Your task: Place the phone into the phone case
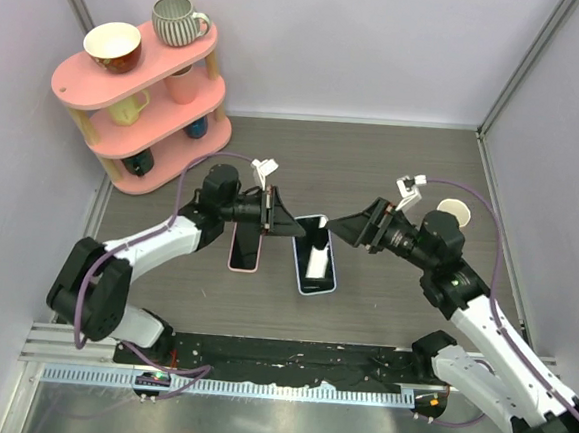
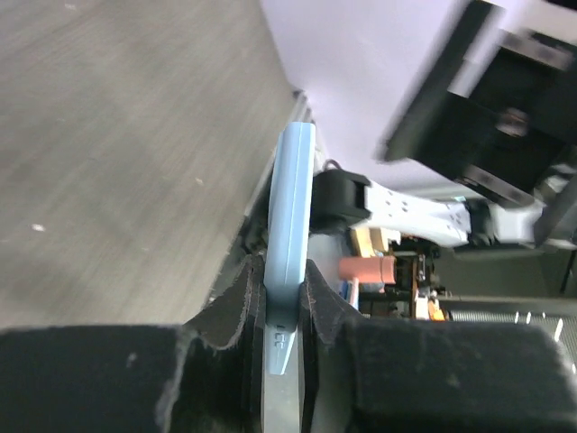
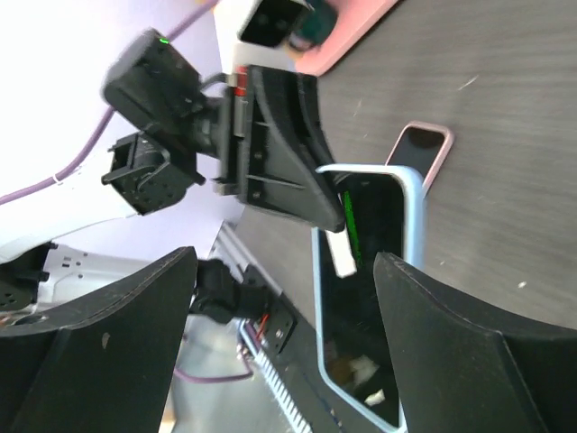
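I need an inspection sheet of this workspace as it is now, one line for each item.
Surface: grey wood-grain table; no spill seen.
Job's things: blue case, dark glossy face up; whether a phone sits inside, cannot tell. Pink-rimmed phone lies flat beside it, apart.
Clutter: white cup at the right.
End effectors: left end effector shut on the blue case's edge; right end effector open, holding nothing.
Cables: purple cables loop along both arms, not touching the job's things.
Surroundings: pink shelf with mugs in the far left corner; lilac walls.
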Controlling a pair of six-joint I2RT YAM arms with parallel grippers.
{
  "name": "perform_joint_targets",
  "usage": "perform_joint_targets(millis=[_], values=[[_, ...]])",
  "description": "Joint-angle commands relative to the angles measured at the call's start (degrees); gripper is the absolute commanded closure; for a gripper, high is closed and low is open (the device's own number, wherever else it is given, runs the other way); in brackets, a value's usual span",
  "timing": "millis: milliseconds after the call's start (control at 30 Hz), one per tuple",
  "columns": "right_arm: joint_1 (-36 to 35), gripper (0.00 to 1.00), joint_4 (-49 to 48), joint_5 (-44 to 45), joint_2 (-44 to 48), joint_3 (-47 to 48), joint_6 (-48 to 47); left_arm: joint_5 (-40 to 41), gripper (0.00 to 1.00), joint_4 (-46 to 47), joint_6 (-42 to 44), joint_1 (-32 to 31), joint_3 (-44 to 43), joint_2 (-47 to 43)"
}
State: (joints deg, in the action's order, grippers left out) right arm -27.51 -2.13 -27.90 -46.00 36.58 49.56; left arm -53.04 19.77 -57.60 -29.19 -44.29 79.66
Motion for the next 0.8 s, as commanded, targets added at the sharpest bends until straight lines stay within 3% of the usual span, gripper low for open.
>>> perform_joint_targets(millis=[0, 100, 200, 467, 767], values=[[0.3, 0.14, 9.2, 12.2, 5.7, 5.8, -6.0, 2.9, 1.00, -5.4, 3.5, 1.0, -6.4, 5.9], [0.3, 0.14, 12.6, 16.0, 6.7, 6.6, -8.9, 2.5, 1.00, -4.1, 2.8, 1.0, -8.7, 11.5], [0.3, 0.14, 16.5, 18.7, 6.9, 7.0, -11.3, 5.1, 1.00, -9.2, 6.7, 1.0, -11.8, 16.0], [0.3, 0.14, 18.0, 19.5, 7.2, 7.0, -15.1, 4.7, 1.00, -13.3, 8.7, 1.0, -19.0, 27.0], [0.3, 0.15, 18.0, 18.8, 6.5, 2.7, -16.0, 11.5, 1.00, -32.5, 23.1, 1.0, -25.9, 31.4]])
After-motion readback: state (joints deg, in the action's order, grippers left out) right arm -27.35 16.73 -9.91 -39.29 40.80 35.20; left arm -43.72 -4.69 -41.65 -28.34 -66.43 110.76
